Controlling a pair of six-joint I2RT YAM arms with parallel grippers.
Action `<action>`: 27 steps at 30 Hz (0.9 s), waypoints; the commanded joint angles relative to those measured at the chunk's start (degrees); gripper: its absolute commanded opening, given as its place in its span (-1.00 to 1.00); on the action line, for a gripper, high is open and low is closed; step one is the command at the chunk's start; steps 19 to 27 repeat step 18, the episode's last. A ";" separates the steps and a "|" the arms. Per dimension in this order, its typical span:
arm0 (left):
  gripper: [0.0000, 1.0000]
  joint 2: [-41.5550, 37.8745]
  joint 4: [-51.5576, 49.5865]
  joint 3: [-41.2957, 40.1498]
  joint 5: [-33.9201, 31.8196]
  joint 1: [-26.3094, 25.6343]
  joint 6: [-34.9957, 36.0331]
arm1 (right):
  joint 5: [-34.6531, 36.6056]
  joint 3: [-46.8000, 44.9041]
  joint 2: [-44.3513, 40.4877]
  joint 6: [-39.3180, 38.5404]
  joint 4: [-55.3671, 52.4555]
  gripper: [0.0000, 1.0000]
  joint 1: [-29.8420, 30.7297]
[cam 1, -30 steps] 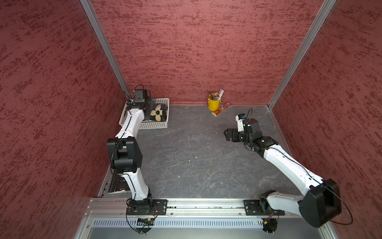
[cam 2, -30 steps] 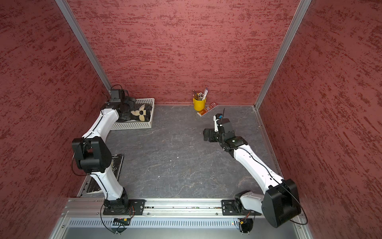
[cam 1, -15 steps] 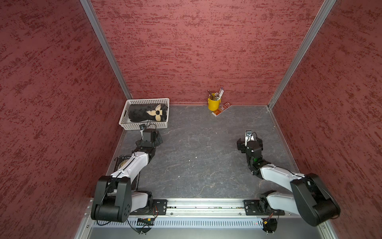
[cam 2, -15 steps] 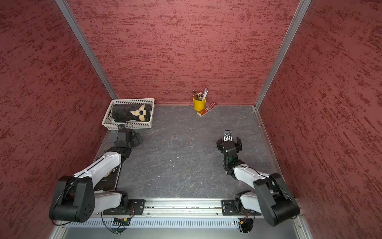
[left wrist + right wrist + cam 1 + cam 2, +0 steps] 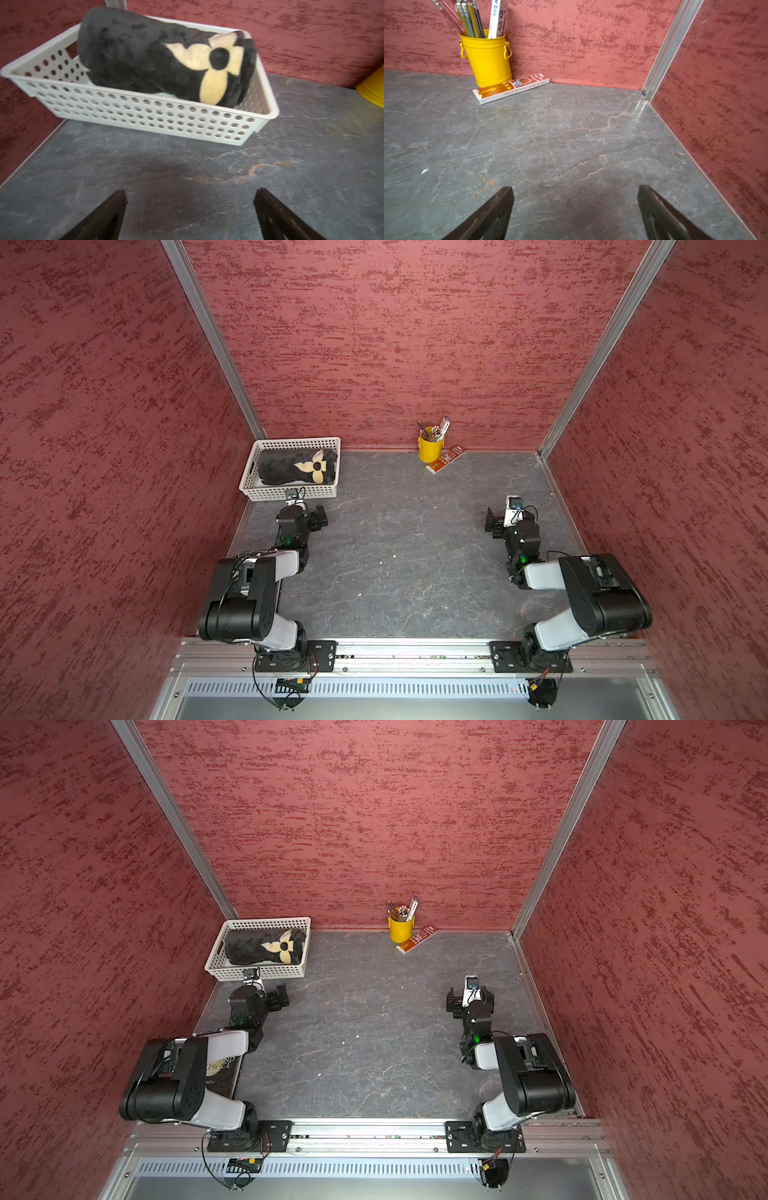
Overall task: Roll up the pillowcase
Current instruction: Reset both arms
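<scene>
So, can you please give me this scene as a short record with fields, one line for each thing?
pillowcase: rolled up, lying inside the basket
basket: white, perforated, in the far left corner of the table
yellow cup: holds pens, against the back wall
flat box: on the table beside the yellow cup
left jaws: open, empty, pointing toward the basket
right jaws: open, empty, above the table

The left end effector withdrew from the basket, the right end effector retreated.

Around me stand mottled red walls joined by aluminium corner posts; my bench is grey, veined stone
</scene>
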 commanded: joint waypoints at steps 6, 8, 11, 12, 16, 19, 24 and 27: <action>0.99 2.57 14.57 -4.71 4.69 -0.39 2.64 | -7.15 1.59 0.61 1.58 -0.14 0.97 -0.63; 0.99 2.36 13.69 -4.57 4.55 -0.48 2.72 | -7.10 1.72 0.70 1.56 -0.28 0.97 -0.64; 0.99 2.54 14.41 -4.66 4.35 -0.54 2.73 | -7.15 1.69 0.59 1.54 -0.43 0.97 -0.66; 0.99 2.83 14.91 -4.81 4.42 -0.52 2.85 | -7.11 1.71 0.58 1.58 -0.58 0.97 -0.69; 0.99 2.53 14.28 -4.64 4.45 -0.57 2.72 | -7.13 2.12 0.68 1.71 -1.30 0.97 -0.65; 0.99 2.65 14.46 -4.73 4.38 -0.55 2.74 | -7.21 1.96 0.61 1.76 -1.03 0.97 -0.73; 0.99 2.65 14.46 -4.73 4.38 -0.55 2.74 | -7.21 1.96 0.61 1.76 -1.03 0.97 -0.73; 0.99 2.65 14.46 -4.73 4.38 -0.55 2.74 | -7.21 1.96 0.61 1.76 -1.03 0.97 -0.73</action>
